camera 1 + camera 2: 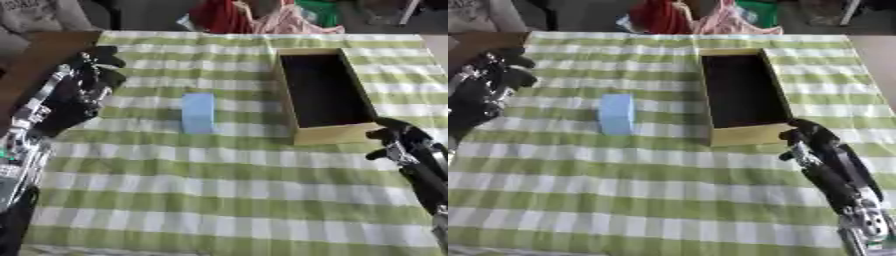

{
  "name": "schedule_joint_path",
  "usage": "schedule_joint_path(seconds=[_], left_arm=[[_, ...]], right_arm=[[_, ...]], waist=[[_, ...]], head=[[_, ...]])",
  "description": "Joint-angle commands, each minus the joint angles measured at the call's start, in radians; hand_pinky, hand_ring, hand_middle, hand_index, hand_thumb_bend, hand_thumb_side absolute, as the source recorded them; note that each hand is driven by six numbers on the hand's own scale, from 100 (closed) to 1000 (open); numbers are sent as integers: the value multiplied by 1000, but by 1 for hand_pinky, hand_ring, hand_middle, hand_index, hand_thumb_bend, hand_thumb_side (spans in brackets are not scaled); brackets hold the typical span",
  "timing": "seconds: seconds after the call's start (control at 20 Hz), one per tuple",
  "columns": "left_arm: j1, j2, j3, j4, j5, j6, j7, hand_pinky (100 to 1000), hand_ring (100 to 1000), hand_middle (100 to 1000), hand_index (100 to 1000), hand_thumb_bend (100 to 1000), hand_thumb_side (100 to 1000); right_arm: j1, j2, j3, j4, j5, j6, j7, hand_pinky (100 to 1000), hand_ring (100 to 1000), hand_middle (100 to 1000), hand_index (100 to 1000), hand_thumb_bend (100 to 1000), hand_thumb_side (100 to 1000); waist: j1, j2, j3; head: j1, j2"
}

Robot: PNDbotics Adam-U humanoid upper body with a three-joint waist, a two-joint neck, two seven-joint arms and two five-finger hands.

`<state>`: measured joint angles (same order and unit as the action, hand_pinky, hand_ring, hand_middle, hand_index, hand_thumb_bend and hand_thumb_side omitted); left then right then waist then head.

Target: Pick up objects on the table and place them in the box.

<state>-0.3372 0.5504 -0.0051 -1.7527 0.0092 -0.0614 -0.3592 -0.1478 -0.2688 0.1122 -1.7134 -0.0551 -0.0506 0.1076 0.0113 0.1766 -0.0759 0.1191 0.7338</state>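
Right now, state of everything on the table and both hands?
blue block: lying flat on the cloth, left of the box, untouched
box: open top, nothing visible inside
left hand: open, holding nothing, left of the block
right hand: open, holding nothing, at the box's near corner

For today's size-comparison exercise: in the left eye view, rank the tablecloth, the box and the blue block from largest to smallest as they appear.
1. Tablecloth, clearly largest.
2. Box.
3. Blue block, smallest.

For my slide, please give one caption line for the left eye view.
Light blue block lies on the checked cloth left of the open box, both hands apart from it.
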Motion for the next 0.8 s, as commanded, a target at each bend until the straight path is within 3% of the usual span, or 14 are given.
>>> schedule_joint_path(seconds=[0.05, 0.3, 0.4, 0.8], left_arm=[[-57, 113, -52, 21, -61, -59, -55, 782, 723, 758, 892, 100, 404], [-177, 190, -135, 90, -168, -148, -161, 774, 726, 766, 887, 100, 384], [-223, 205, -169, 123, -211, -180, -191, 772, 727, 768, 887, 151, 385], [-337, 187, -260, 236, -320, -251, -241, 765, 726, 766, 883, 265, 446]], right_arm=[[-3, -20, 2, -19, 0, -1, 4, 577, 808, 626, 836, 100, 551], [-3, -21, 6, -17, 0, -1, 9, 578, 808, 627, 836, 100, 552], [-2, -21, 8, -17, 0, -1, 11, 578, 808, 627, 836, 100, 552], [-1, -21, 11, -15, -1, 0, 13, 578, 808, 626, 836, 100, 554]], waist=[[3, -17, -3], [6, -20, -12], [6, -21, -16], [8, -26, -25]], head=[[5, -14], [10, -14], [13, -13], [22, -9]])
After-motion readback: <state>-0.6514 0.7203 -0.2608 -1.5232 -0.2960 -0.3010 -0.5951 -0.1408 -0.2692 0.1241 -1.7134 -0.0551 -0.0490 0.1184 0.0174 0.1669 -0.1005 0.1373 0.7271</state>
